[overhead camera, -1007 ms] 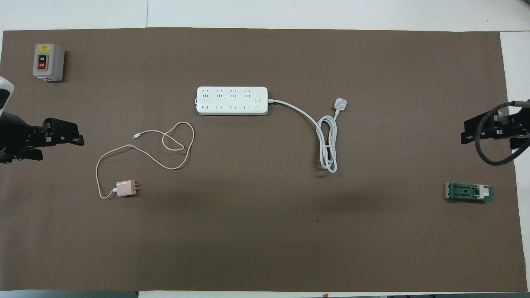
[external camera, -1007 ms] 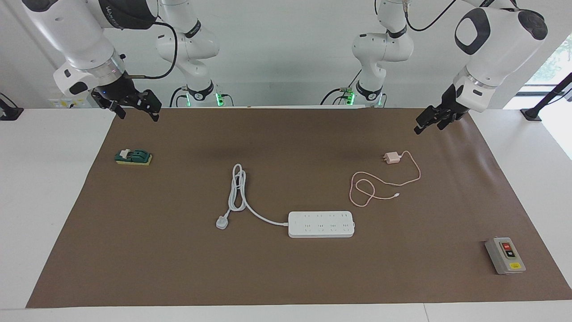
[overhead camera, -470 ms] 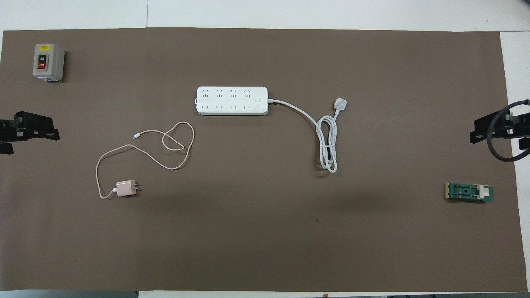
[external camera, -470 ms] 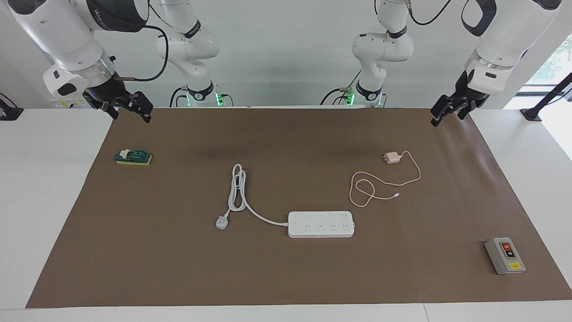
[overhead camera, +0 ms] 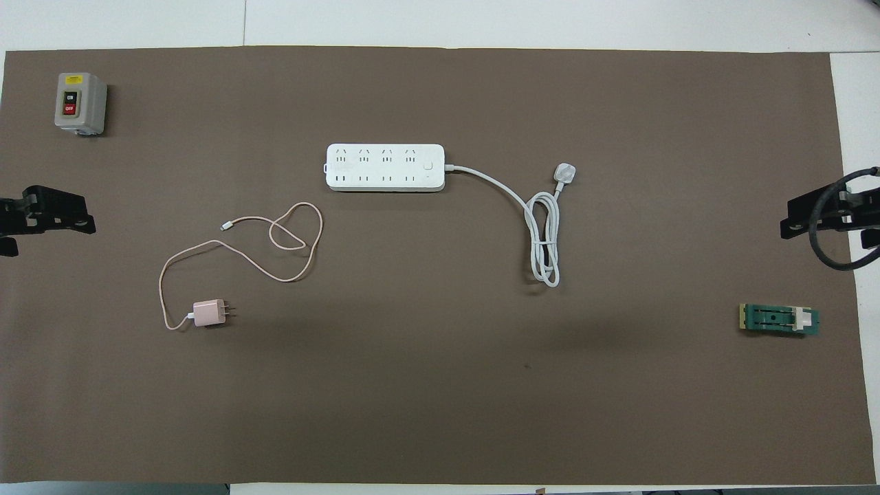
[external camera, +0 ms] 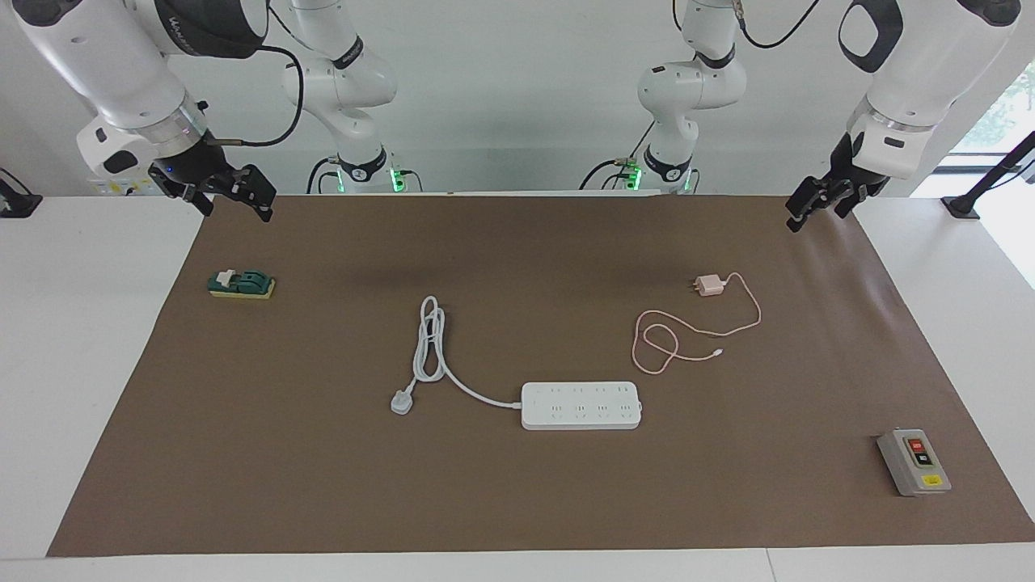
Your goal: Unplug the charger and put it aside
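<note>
Your charger [external camera: 711, 285] lies unplugged on the brown mat [external camera: 517, 501], toward the left arm's end and closer to the robots' edge than the strip [external camera: 581, 405]. It's a small pale pink cube, two prongs showing, with a thin pink cable [external camera: 695, 331] looping out from it toward the strip and ending loose on the mat. Charger and strip are well apart.

The strip is a long white smooth plastic bar with rounded corners and two rows of sockets; its thick white cord [external camera: 430, 347] is coiled beside it and ends in a white plug [external camera: 402, 402].

A grey box [external camera: 914, 461] sits near the mat corner at the left arm's end, farthest from the robots, with red and black buttons and a yellow label; "OFF" reads on the red button in the overhead view. A green block on a yellow base [external camera: 242, 284] sits toward the right arm's end.

Your left gripper [external camera: 818, 202] hangs over the middle of the mat's left edge, jaws released, holding nothing. Your right gripper [external camera: 234, 192] hangs over the middle of the mat's edge at its own end; I can't tell its jaws. "Universal"-type lettering on the arm isn't readable.
</note>
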Motion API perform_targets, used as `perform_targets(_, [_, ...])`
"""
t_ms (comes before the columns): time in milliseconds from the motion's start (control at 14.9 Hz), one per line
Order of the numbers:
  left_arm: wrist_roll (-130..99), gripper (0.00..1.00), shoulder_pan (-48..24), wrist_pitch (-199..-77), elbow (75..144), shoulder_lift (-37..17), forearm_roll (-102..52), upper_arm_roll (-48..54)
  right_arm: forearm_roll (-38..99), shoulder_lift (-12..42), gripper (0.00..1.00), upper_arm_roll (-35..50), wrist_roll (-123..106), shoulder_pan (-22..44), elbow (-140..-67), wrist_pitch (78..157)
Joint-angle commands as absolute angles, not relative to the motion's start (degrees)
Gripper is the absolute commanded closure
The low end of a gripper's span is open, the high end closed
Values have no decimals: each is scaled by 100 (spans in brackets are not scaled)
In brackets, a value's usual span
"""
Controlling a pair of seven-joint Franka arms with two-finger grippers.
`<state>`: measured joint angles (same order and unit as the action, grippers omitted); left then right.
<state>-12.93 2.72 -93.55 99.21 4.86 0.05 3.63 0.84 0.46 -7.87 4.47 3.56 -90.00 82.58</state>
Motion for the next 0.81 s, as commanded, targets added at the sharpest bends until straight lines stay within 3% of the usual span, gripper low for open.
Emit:
perform_targets(0, [-1222,0,150,-9176,9616,325,79,413,114,-44,0,-765,281,325,-9123,8341])
perform_targets(739, [-159,0,26,-9176,9861,448,-211,457,114,-61,0,-756,290,334,-9123,8314])
